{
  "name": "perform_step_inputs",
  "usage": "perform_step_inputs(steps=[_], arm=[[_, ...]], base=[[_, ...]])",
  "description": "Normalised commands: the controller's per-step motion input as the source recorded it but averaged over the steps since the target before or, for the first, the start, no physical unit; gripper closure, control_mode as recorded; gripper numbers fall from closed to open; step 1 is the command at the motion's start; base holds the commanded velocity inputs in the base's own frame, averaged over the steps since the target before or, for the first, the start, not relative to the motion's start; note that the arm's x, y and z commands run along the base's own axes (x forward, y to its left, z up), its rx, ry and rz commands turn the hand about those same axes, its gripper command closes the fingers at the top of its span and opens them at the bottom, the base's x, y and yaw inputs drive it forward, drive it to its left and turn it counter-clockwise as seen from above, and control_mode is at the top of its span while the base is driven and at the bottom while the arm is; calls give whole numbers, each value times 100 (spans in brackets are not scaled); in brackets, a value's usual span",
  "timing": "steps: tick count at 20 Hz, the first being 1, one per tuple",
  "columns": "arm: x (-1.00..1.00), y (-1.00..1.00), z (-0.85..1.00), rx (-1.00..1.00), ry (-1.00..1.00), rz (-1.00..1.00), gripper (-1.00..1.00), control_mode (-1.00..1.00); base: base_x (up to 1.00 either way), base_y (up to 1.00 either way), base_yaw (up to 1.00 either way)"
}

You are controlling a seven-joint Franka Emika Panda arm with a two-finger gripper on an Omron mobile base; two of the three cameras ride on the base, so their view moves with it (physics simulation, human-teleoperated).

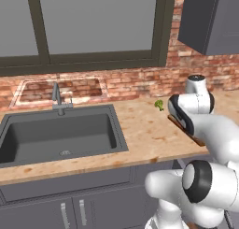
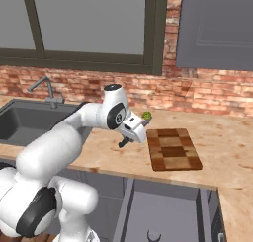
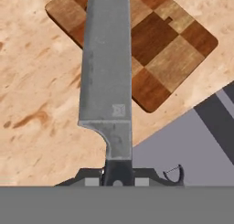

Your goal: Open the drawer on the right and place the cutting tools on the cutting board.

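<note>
Hand view: two-finger gripper [image 3: 118,176] clamping together on dark handle of broad grey steel kitchen knife [image 3: 106,77], blade extending up-frame over light wooden counter [image 3: 41,99] and overlapping left part of rectangular checker-pattern wooden cutting board [image 3: 160,49]. Right base view: dark grey flat-fronted drawer [image 2: 165,211] standing pulled open below counter edge, just in front of board, small Y-shaped peeler [image 2: 153,234] lying inside near front; small green broccoli floret [image 2: 147,116] sitting near board's far-left corner.
</note>
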Motion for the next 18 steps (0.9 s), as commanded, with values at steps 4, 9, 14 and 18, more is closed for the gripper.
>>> perform_step_inputs(steps=[4, 9, 14, 18], arm=[[44, 0, -8, -5, -4, 0, 100, -100], [26, -12, -15, -6, -7, 0, 100, -100], [5, -28, -29, -5, -10, 0, 100, -100], [0, -27, -36, -1, -12, 0, 100, -100]], base=[[0, 0, 0], [0, 0, 0], [0, 0, 0], [0, 0, 0]])
